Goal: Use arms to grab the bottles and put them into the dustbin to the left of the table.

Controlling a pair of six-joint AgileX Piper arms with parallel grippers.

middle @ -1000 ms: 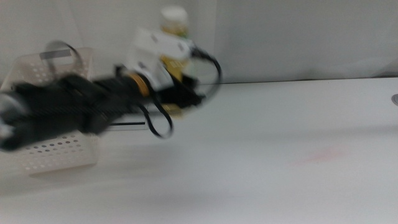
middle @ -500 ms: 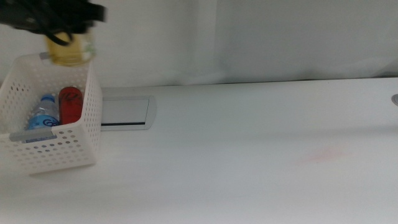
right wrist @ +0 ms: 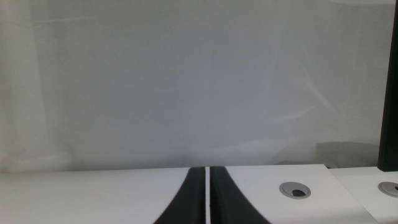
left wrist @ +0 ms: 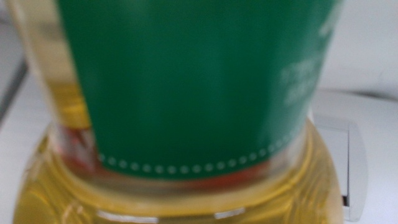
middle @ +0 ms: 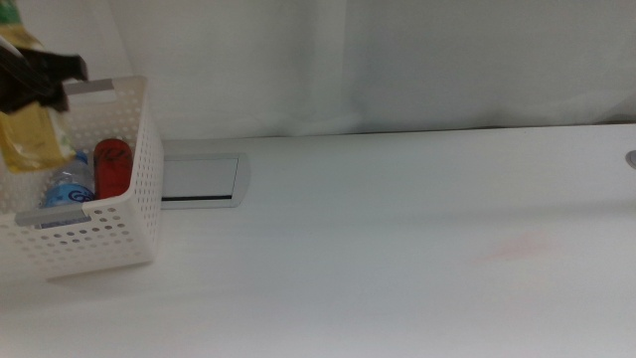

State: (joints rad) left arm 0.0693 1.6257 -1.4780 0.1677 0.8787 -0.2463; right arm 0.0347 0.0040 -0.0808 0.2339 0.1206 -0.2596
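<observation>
We see the left gripper (middle: 35, 80) with fingers clenched on the yellow-drink bottle (middle: 28, 134) over the perforated white basket (middle: 109, 234), 9 o'clock on the desk (middle: 397, 249); right gripper (right wrist: 206, 199) fingers closed, holding nothing.

Left tool (middle: 35, 80) clamped, right tool (right wrist: 206, 196) closed

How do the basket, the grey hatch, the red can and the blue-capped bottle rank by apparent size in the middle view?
1. Basket.
2. Grey hatch.
3. Red can and blue-capped bottle: both partly hidden inside the basket, so unsure.
</observation>
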